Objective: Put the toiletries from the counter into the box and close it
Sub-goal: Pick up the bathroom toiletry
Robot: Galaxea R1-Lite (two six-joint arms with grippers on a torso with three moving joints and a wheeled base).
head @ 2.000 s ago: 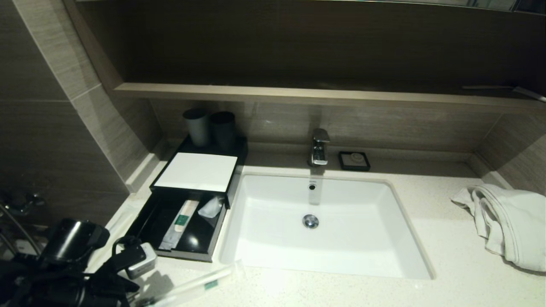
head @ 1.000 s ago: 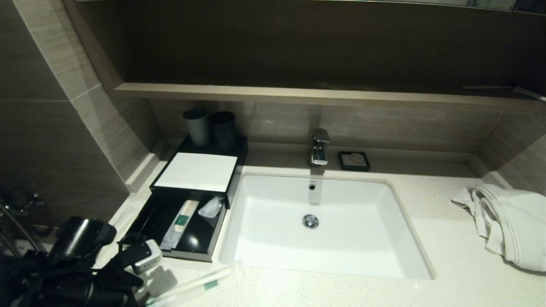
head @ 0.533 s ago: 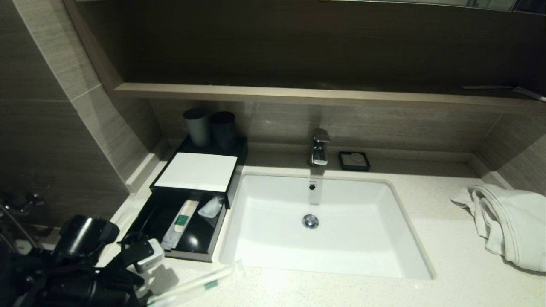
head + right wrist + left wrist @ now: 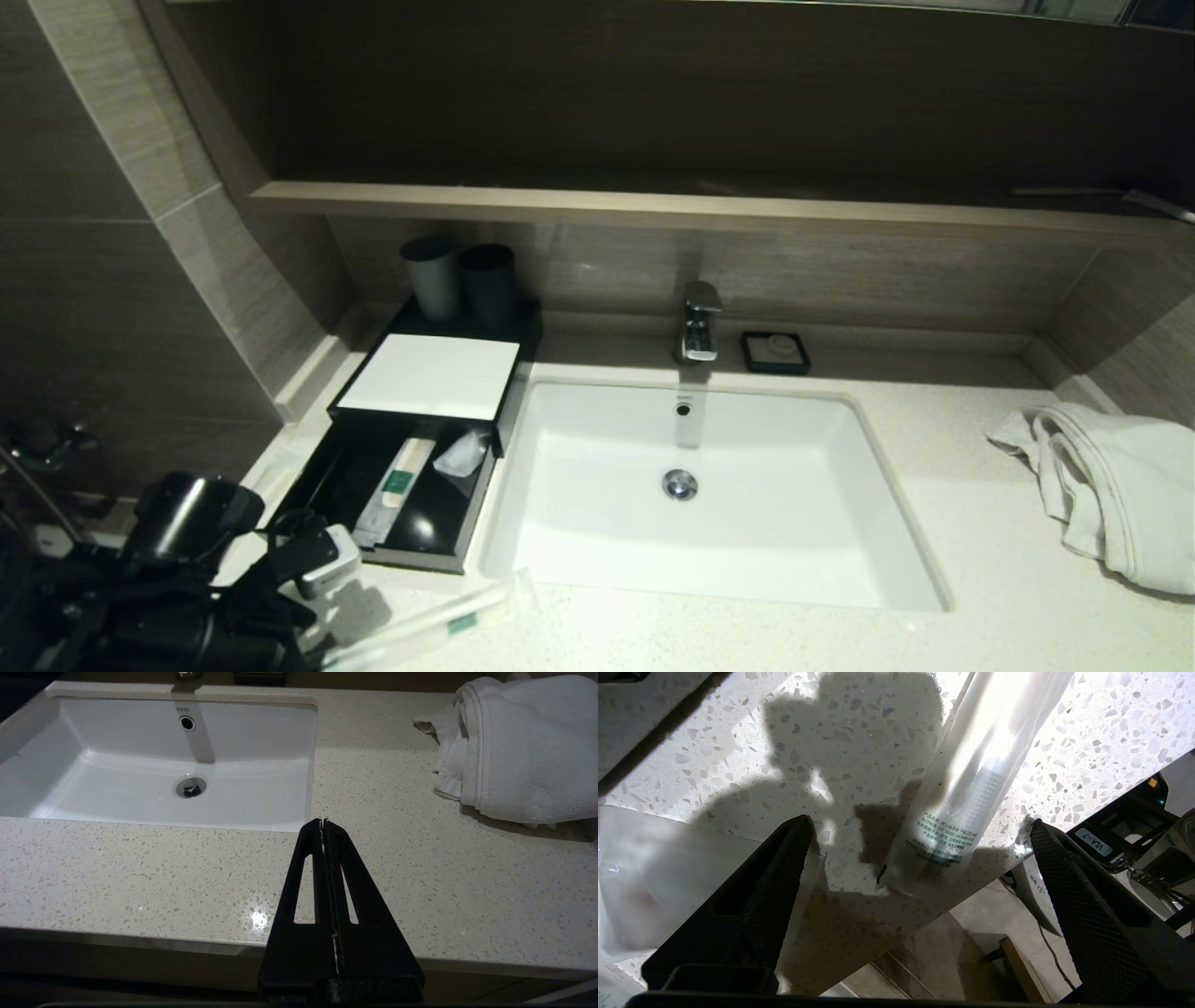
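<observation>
Since two seconds ago the left gripper (image 4: 920, 830) has crept a little toward the right along the lower left of the head view, closing on the sachet (image 4: 420, 627) at the worktop's (image 4: 934, 644) near edge; nothing else has shifted. Its fingers (image 4: 775, 882) are spread wide, holding nothing, and in the wrist view they straddle the sachet's printed end, which lies just short of the worktop's lip. Another clear packet (image 4: 658, 872) lies just beside one finger.

Further back, the box (image 4: 429, 373) sits at the left of the sink (image 4: 709, 560) with its drawer (image 4: 411, 558) pulled out; one green-marked sachet (image 4: 397, 490) and a small white packet (image 4: 462, 455) already lie inside.

In its own wrist view the right gripper (image 4: 323, 823) is parked before the worktop, fingers pressed together, empty.

My worry is the lip: a slippery sachet this near the edge could be nudged off onto the floor if a finger lands on it before both close. The neighbouring packet could also get pinched along with it.
</observation>
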